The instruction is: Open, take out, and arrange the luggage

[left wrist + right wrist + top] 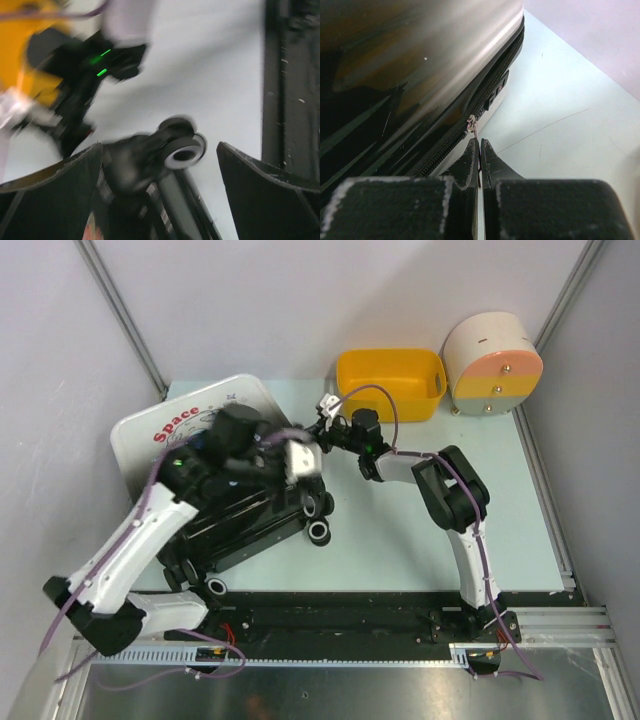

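Observation:
The luggage (pixel 190 440) lies flat at the table's left, white-to-black shell with a red "Space" print, black wheels (pixel 319 532) at its near right corner. My right gripper (pixel 320 426) is at its far right edge; in the right wrist view the fingers (pixel 470 160) are shut on the metal zipper pull (pixel 472 125) beside the glossy shell (pixel 420 50). My left gripper (pixel 308 480) hovers over the wheel corner. The left wrist view is blurred; its gripper (pixel 160 170) is open, with a wheel (pixel 185 150) between its wide-apart fingers (pixel 50 195).
A yellow plastic basket (pixel 392 382) stands at the back centre, a round cream-and-orange drawer box (pixel 492 365) at the back right. Grey walls close in the back and sides. A black rail (pixel 400 615) runs along the table's near edge.

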`<state>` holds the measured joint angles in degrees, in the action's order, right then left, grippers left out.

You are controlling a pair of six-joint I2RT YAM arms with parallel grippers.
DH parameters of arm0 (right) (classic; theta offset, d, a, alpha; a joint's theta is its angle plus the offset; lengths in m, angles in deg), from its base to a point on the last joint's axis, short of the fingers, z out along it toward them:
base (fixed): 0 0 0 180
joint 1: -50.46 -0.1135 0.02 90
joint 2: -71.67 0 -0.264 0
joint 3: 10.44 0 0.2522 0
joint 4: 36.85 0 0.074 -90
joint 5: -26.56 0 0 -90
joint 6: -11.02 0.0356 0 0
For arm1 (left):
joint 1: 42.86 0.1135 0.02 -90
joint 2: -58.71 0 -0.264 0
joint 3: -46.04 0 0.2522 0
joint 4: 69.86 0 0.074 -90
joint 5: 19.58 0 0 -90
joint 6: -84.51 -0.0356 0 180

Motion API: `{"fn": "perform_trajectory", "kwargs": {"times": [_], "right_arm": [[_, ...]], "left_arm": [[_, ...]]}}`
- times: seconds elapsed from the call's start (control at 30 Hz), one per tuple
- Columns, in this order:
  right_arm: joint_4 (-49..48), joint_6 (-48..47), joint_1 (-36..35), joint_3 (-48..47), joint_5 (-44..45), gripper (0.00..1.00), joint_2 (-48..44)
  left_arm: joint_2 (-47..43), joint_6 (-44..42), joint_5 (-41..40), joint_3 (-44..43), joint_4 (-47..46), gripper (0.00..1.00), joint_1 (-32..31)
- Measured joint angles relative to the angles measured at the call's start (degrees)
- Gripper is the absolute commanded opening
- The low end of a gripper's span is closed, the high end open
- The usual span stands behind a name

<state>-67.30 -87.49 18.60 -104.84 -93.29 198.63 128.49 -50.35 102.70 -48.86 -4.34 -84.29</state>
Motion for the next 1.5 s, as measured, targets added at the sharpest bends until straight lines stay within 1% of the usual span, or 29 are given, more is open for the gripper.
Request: {"fn": "perform_trajectory", "kwargs": {"times": [0.07,0.1,0.17,0.2,0.23,0.27,0.33,0.4,0.47,0.57,0.63,0.73,0.8,0.83,0.97,1.0,1.03,1.1,1.17,1.27,1.37,1.5], "right_arm": [[1.3,0.9,0.1,-0.6,-0.1,0.0,0.0],[2.0,1.3,0.2,-0.8,-0.4,0.08,0.0],[3.7,2.4,0.5,-1.4,-1.5,0.15,-0.2],[4.9,2.7,0.8,-1.6,-1.9,0.37,-0.5],[5.9,3.0,1.1,-1.6,-2.2,0.51,-0.9],[7.8,2.9,1.4,-1.6,-1.8,0.61,-1.5],[11.8,2.5,3.2,-1.6,-1.0,0.9,-2.6],[15.0,2.6,5.1,-1.6,-0.7,1.0,-3.7],[18.5,1.8,7.0,-1.6,-0.9,1.0,-4.9],[22.9,-0.4,8.9,-1.2,-2.1,1.0,-7.5],[24.2,-1.1,8.9,-0.8,-2.4,1.0,-9.7],[25.9,-1.2,8.3,-0.7,-4.2,0.99,-12.5],[28.0,-1.2,8.0,-1.0,-6.8,0.96,-14.1],[30.0,-1.8,7.8,-1.6,-7.8,0.96,-14.4],[37.7,-3.3,6.5,-2.9,-10.5,0.96,-14.5],[39.4,-3.5,6.0,-2.8,-11.1,1.0,-14.5],[41.0,-3.8,5.4,-2.1,-11.8,1.0,-14.6],[43.9,-5.2,4.0,-0.3,-13.4,1.0,-15.0],[46.4,-7.2,2.7,1.8,-14.4,1.0,-15.7],[49.1,-11.6,2.6,4.0,-14.4,1.0,-18.0],[53.5,-16.0,1.4,5.6,-15.8,1.0,-21.3],[55.7,-18.9,-4.5,6.6,-17.3,1.0,-23.1]], "left_arm": [[-1.5,7.3,0.0,-2.8,-1.1,1.0,6.4],[-2.3,10.3,-0.2,-3.3,-1.7,1.0,9.4],[-4.3,17.9,-1.0,-3.5,-3.1,1.0,19.4],[-5.2,21.2,-2.0,-3.3,-3.5,1.0,23.9],[-6.1,24.0,-3.1,-2.9,-4.1,1.0,28.7],[-7.2,26.9,-4.2,-2.1,-4.6,1.0,33.3],[-9.4,31.6,-7.4,-0.2,-5.1,1.0,42.0],[-10.9,35.1,-10.1,1.4,-5.2,1.0,48.7],[-12.2,38.6,-11.6,3.2,-5.5,1.0,56.8],[-13.1,42.2,-12.7,6.0,-5.7,1.0,66.4],[-13.3,43.9,-12.5,7.6,-5.8,1.0,71.5],[-13.2,45.7,-11.0,10.2,-5.6,1.0,77.6],[-13.0,46.4,-10.0,11.6,-5.4,1.0,80.3],[-12.9,46.5,-9.6,12.2,-5.4,1.0,81.1],[-10.3,46.5,-5.6,15.3,-5.4,1.0,82.1],[-9.2,46.2,-4.5,16.1,-5.7,1.0,82.1],[-7.8,45.9,-3.4,16.7,-6.1,1.0,82.1],[-5.6,45.8,-2.4,16.3,-7.3,0.97,81.9],[-3.7,45.5,-2.4,15.6,-7.7,0.9,80.9],[-0.2,44.9,-4.2,12.5,-7.7,0.88,78.3],[5.8,44.8,-6.2,6.8,-8.5,0.88,74.9],[17.1,43.4,-6.8,-1.6,-13.8,0.88,68.8]]}}
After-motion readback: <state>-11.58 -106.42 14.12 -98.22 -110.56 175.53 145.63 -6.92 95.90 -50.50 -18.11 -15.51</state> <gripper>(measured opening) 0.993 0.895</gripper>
